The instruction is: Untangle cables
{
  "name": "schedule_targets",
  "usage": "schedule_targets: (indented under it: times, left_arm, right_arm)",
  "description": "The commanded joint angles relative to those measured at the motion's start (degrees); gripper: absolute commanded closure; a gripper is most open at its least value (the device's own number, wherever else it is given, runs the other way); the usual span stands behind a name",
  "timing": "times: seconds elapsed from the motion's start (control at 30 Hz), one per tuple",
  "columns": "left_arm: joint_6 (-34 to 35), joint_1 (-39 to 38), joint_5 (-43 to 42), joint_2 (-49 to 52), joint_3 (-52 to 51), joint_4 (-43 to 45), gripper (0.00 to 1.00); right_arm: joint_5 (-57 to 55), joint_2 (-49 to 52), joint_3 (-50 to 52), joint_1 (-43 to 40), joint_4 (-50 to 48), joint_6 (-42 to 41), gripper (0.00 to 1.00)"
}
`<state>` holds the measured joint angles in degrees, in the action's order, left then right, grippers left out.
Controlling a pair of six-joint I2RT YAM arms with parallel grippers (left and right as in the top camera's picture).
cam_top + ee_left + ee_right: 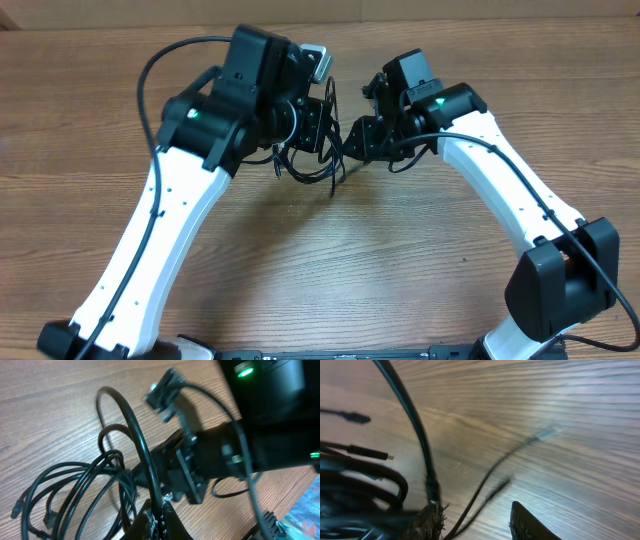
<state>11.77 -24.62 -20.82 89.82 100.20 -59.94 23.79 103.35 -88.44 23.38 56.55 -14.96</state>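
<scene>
The cables (pixel 305 165) are a tangle of thin black cords hanging between my two grippers above the wooden table. In the left wrist view the loops (pixel 95 485) spread to the left and one cord arcs up through my left gripper (pixel 162 510), whose fingers are shut on it. My left gripper (pixel 318 125) and my right gripper (pixel 350 140) meet at the bundle in the overhead view. In the right wrist view my right gripper (pixel 475 520) is open; a thin blurred cord (pixel 485 485) runs between its fingers and a thicker cord (pixel 422 455) rises by the left finger.
A grey plug connector (pixel 162 392) shows near my left arm's black wrist (pixel 220 460). Small plug ends (pixel 352 417) lie at the left. Bare wooden table (pixel 330 260) surrounds the arms.
</scene>
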Motion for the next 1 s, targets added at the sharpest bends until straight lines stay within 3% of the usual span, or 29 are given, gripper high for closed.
schedule_targets:
  times: [0.0,0.33,0.43,0.53,0.73,0.9,0.97]
  left_arm:
    - [-1.07,0.33,0.04,-1.29,1.20,0.31,0.96]
    - [-1.07,0.26,12.52,2.86,0.31,-5.68,0.96]
    - [-0.37,0.26,12.31,5.16,-0.70,-5.88,0.96]
    - [-0.48,0.26,10.43,6.82,-0.70,-5.53,0.96]
    - [-0.48,0.28,9.29,6.01,0.55,-3.89,0.96]
    - [-0.48,0.33,2.34,3.78,2.75,-3.21,0.96]
    - [-0.46,0.33,0.26,2.27,3.26,-2.54,0.96]
  right_arm:
    - [4.07,-0.59,-0.81,1.62,-0.37,0.26,0.58]
    - [3.08,-0.59,-0.81,1.62,1.73,4.90,0.49]
    - [-2.10,-0.59,-0.81,1.64,3.17,2.82,0.45]
    - [0.59,-0.59,-0.81,1.64,3.96,4.07,0.38]
    - [4.24,-0.59,-0.81,1.64,3.43,5.42,0.37]
    - [6.36,-0.59,-0.81,1.64,1.62,5.40,0.35]
    - [8.13,-0.59,-0.81,1.66,0.66,5.40,0.39]
